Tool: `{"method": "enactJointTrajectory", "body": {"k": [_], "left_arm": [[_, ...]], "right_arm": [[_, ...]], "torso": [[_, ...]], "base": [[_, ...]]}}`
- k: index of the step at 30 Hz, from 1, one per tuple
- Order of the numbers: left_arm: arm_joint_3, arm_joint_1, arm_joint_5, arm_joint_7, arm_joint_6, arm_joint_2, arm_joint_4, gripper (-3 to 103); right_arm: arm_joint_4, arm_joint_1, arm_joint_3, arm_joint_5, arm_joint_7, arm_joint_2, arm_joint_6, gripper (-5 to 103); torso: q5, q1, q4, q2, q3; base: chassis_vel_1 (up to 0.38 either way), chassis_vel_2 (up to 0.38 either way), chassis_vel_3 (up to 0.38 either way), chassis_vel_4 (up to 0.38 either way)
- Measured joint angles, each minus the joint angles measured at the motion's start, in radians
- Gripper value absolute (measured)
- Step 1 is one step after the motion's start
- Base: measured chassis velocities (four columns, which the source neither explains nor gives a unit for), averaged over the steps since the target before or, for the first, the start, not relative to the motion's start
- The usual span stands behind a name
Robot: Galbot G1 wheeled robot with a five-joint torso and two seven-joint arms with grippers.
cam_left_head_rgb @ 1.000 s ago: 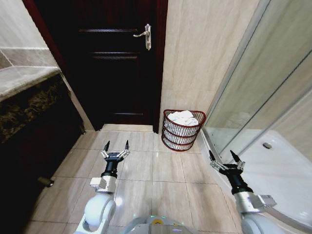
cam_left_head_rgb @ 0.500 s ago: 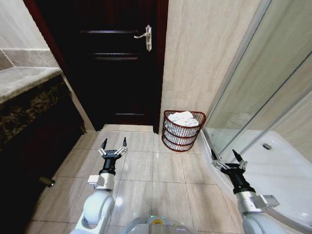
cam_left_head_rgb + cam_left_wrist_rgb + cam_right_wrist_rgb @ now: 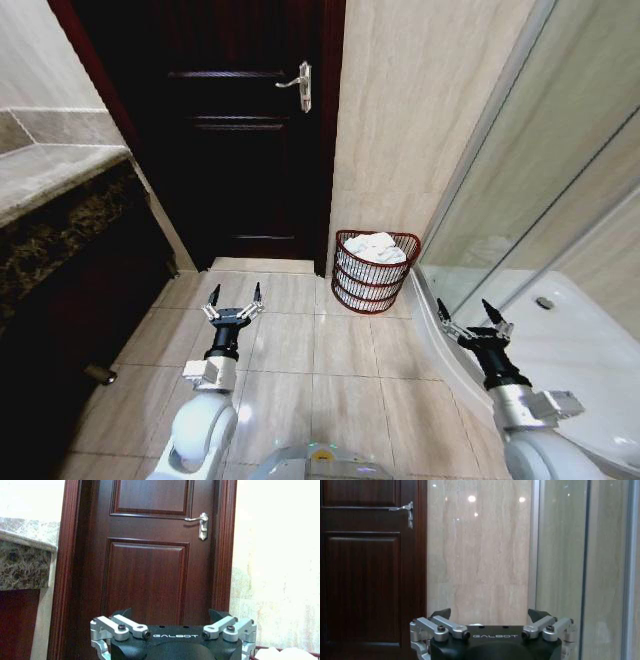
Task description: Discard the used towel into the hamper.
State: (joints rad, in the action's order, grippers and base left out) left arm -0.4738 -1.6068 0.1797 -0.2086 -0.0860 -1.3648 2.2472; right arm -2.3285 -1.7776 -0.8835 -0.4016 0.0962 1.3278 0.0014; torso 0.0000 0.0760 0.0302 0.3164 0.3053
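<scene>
From the head view, the hamper (image 3: pixel 376 270) by the dark door (image 3: pixel 245 140) holds a white towel (image 3: pixel 377 246), both released pincers, left (image 3: pixel 234 296) and right (image 3: pixel 474 314), hovering short of it.

Hamper (image 3: pixel 375 270) against the wall, right of door (image 3: pixel 240 150), apparently a towel (image 3: pixel 377 246) inside

The hamper (image 3: pixel 375 272) hides most of the white towel (image 3: pixel 377 247) heaped in it, and in the left wrist view only its rim (image 3: pixel 287 653) peeps in at the picture's edge. Both wrist views show the claws' fingertips above their own bodies
</scene>
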Motion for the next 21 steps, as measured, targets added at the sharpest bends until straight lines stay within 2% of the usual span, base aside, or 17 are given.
{"method": "enactJointTrajectory", "body": {"k": [21], "left_arm": [[-0.014,0.003,-0.001,0.003,0.016,0.000,0.013,100]], "right_arm": [[-0.024,0.017,-0.009,-0.011,-0.006,-0.026,-0.042,100]], "torso": [[0.0000,0.028,0.0000,0.087,0.059]], "base": [[0.000,0.000,0.000,0.000]]}}
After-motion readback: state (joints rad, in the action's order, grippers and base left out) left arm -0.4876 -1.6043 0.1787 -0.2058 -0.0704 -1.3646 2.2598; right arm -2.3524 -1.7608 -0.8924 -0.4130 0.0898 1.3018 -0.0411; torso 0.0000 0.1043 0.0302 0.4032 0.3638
